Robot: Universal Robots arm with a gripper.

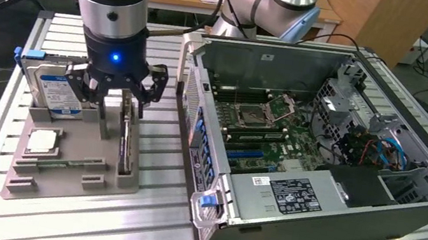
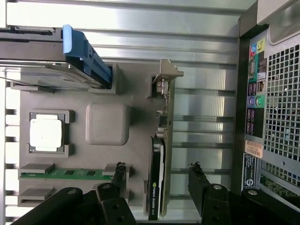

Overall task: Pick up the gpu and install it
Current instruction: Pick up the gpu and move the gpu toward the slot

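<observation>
Over the grey holder tray [image 1: 59, 176] on the slatted aluminium desk [image 1: 154, 226], the pincer [image 1: 121, 102] hangs low with its jaws spread wide and nothing gripped. The gpu [image 1: 126, 138] stands on its long edge in a slot along the side of the tray nearest the open computer case [image 1: 320, 156].

From the wrist view, the gpu [image 2: 161, 154] runs between the two dark fingers [image 2: 119, 176]. There is a clear gap on each side, so neither finger touches it. Its silvery bracket [image 2: 166, 75] is at the end farther from the fingertips.

A hard drive [image 1: 55, 92] with a blue label stands upright at the back of the tray, in a blue-handled carrier. A square silver processor chip [image 1: 43, 141] lies flat in its own recess, and a green memory stick [image 2: 65, 173] sits in a slot beside it. The case lies on its side, well apart from the tray, with its motherboard exposed.
</observation>
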